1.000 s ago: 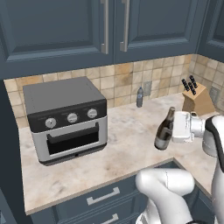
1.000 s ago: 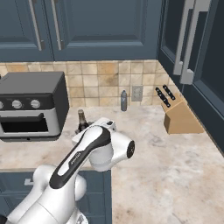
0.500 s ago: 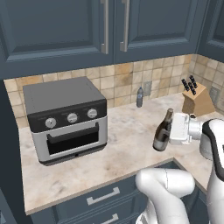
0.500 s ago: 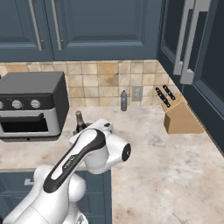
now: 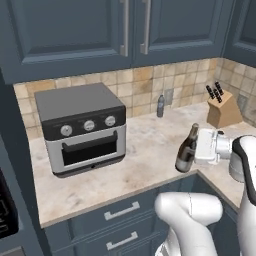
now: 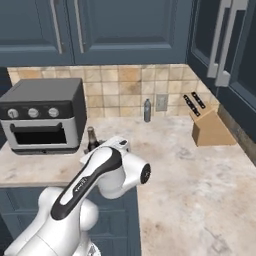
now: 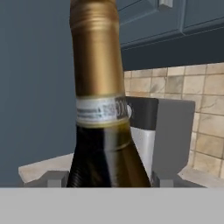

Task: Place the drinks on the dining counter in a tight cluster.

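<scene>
The dark wine bottle (image 5: 186,150) with its gold-foil neck (image 7: 96,65) stands nearly upright in my gripper (image 5: 194,150), just above the front edge of the marble worktop. The jaws are shut on its body from the right. In the right base view only the bottle's top (image 6: 91,138) shows behind my arm. The small grey-blue bottle (image 5: 160,106) (image 6: 147,110) stands at the back against the tiled wall. The dining counter is out of view.
A dark toaster oven (image 5: 82,127) (image 6: 42,115) sits on the left of the worktop (image 5: 145,145). A wooden knife block (image 5: 222,107) (image 6: 207,127) stands at the right by the corner. Dark blue wall cabinets (image 5: 125,30) hang overhead.
The gripper and the wine bottle have drifted slightly left and toward the worktop's front edge. The grip is unchanged.
</scene>
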